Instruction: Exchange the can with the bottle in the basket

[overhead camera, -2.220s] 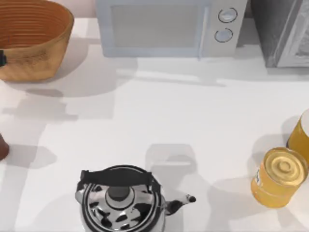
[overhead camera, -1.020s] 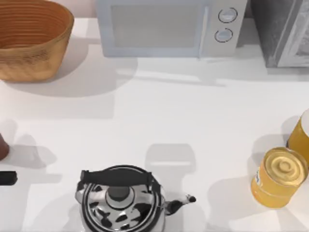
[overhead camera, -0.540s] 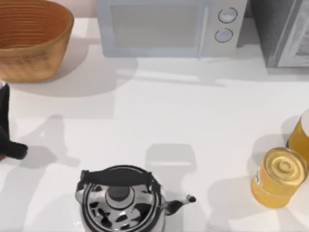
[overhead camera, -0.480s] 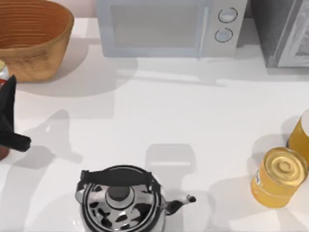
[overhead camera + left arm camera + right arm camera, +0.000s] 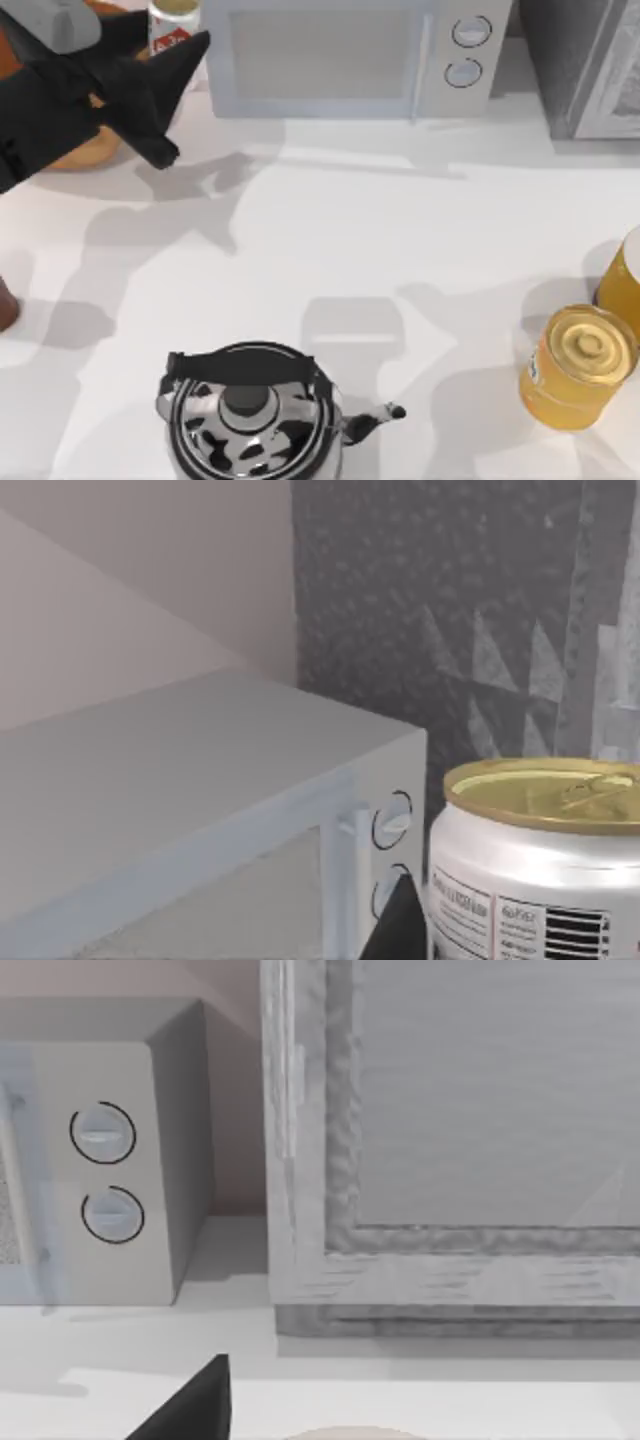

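White table (image 5: 400, 230), left gripper (image 5: 170, 45) clamped on upright can (image 5: 172, 25), gold top up, above basket (image 5: 85, 150)

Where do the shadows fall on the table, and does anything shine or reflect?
Top view: soft grey shadows lie on the table under the left gripper and beside the jar; the kettle mirrors dark and bright patches. Left wrist view: the can has a glossy gold top.

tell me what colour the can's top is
Pale gold, on the can; clearest in the left wrist view.
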### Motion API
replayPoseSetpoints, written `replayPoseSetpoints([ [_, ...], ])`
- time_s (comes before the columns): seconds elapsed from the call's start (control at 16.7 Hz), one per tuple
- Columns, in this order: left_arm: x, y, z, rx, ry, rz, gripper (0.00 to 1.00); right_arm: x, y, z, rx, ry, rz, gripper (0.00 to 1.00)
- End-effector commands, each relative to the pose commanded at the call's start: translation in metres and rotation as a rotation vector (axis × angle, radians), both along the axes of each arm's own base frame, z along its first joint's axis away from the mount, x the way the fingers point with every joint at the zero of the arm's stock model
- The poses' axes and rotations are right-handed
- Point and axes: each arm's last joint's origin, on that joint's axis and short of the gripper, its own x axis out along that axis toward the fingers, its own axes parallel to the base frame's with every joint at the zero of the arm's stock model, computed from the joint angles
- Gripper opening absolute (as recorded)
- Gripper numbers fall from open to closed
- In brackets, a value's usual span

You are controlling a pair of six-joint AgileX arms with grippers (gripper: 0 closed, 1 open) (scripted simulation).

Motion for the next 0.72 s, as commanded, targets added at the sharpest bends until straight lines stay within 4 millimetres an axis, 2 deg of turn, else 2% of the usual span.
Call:
replayPoseSetpoints([
  [0.18,0.056,-0.031,-0.027,0.006,-0.002,-0.192,0.0,0.0,0.0,0.0,0.0,0.0,0.0,1.0],
  [0.36,0.1,-0.064,-0.074,0.011,-0.001,-0.373,0.0,0.0,0.0,0.0,0.0,0.0,0.0,1.0],
  [0.54,0.126,-0.091,-0.132,0.016,0.005,-0.533,0.0,0.0,0.0,0.0,0.0,0.0,0.0,1.0],
  [0.72,0.137,-0.111,-0.187,0.02,0.014,-0.66,0.0,0.0,0.0,0.0,0.0,0.0,0.0,1.0],
])
